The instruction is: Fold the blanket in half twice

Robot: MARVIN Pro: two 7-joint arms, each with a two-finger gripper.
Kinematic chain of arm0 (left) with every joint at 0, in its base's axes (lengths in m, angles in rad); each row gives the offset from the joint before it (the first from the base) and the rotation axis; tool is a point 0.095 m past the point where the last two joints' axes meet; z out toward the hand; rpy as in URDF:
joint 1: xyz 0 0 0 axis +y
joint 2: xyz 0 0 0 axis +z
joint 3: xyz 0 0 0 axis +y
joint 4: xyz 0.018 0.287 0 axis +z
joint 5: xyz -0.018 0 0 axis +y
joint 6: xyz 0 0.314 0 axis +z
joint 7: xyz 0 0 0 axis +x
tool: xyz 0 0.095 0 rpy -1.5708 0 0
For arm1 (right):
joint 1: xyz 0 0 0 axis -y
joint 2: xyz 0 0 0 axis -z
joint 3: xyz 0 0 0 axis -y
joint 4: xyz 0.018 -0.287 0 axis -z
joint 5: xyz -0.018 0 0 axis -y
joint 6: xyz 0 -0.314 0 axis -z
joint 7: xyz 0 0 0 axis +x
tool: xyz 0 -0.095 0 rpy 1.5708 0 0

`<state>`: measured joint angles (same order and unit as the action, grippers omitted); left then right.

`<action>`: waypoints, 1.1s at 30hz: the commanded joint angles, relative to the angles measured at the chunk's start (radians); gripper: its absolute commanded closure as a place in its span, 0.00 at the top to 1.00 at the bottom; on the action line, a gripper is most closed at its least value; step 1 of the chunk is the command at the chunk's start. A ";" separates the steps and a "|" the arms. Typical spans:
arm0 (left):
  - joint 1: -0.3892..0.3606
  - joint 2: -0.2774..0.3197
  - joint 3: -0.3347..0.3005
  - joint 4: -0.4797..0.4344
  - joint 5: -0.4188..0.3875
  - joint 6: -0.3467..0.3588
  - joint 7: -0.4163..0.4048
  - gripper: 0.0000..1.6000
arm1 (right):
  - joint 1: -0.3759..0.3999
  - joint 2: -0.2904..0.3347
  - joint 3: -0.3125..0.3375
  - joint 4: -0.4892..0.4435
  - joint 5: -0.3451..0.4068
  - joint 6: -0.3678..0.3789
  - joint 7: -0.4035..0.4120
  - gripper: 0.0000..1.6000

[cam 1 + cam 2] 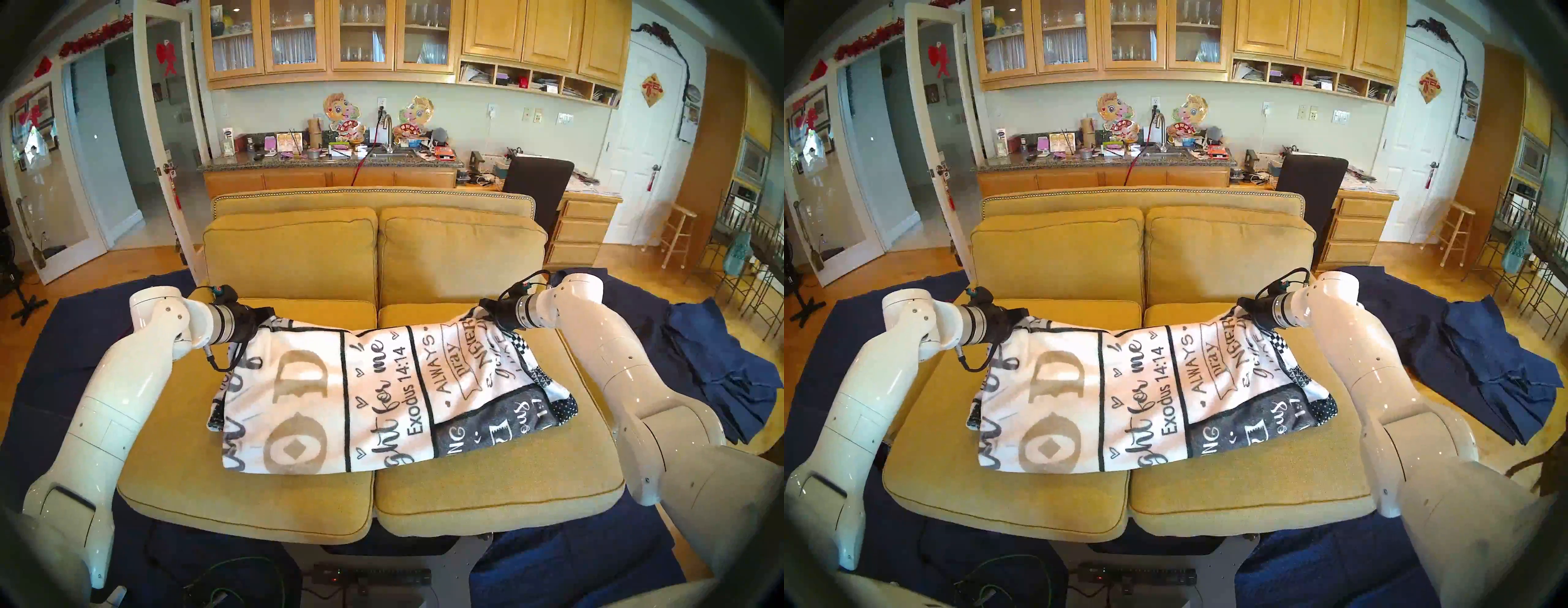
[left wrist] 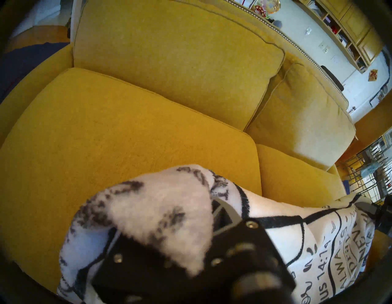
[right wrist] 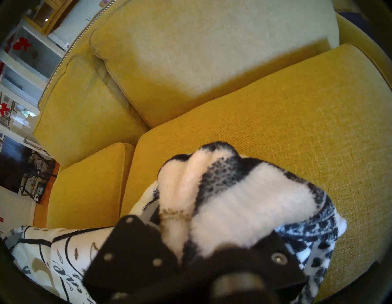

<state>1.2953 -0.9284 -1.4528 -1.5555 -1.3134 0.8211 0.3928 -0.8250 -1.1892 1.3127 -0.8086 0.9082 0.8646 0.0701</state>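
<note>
Two grippers, left gripper (image 1: 265, 316) and right gripper (image 1: 481, 306), clench the blanket (image 1: 382, 395) corners, mid-fold; next, I judge, carry them toward twelve o'clock across the sofa (image 1: 488, 479).

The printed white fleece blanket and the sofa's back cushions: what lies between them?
Only bare yellow seat cushion lies between the printed white fleece blanket and the back cushions; the head views show it best.
</note>
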 commanded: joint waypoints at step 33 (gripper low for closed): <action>-0.272 -0.181 0.076 0.233 0.143 -0.035 0.165 0.00 | 0.169 -0.087 0.022 0.205 -0.001 -0.050 -0.100 0.00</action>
<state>1.1099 -1.0958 -1.3655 -1.3153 -1.1956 0.8098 0.5532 -0.7251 -1.2718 1.3257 -0.6036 0.9063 0.8302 -0.0289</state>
